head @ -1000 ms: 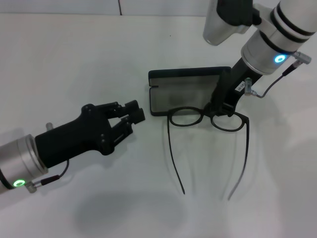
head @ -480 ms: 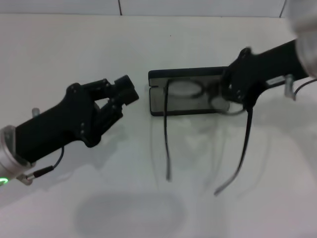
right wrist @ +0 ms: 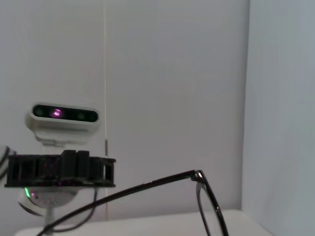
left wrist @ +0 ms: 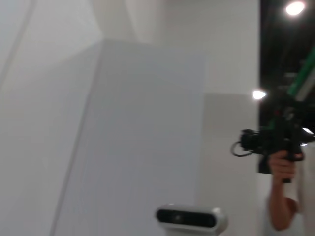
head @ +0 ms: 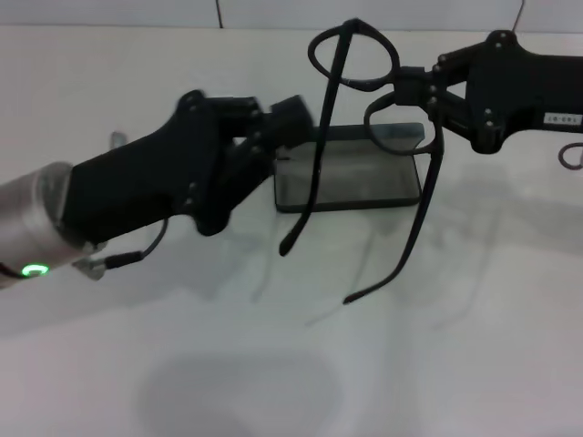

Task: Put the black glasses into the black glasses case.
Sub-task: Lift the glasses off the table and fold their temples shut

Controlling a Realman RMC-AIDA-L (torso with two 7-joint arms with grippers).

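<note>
The black glasses hang in the air over the black glasses case, lenses uppermost and both temple arms pointing down toward the table. My right gripper reaches in from the right and is shut on the frame near the bridge. The case lies open and flat, showing its grey lining. My left gripper hovers at the case's left end, just beside the glasses' left temple arm. The right wrist view catches a temple arm and lens rim of the glasses. Nothing of the task shows in the left wrist view.
The white table stretches around the case, with a wall seam at the back. The robot's left wrist camera shows in the right wrist view. The left wrist view looks at white panels and a distant person.
My right gripper has lifted the glasses off the table in front of the case and tipped them above it. My left arm has moved up and right to the case's left end.
</note>
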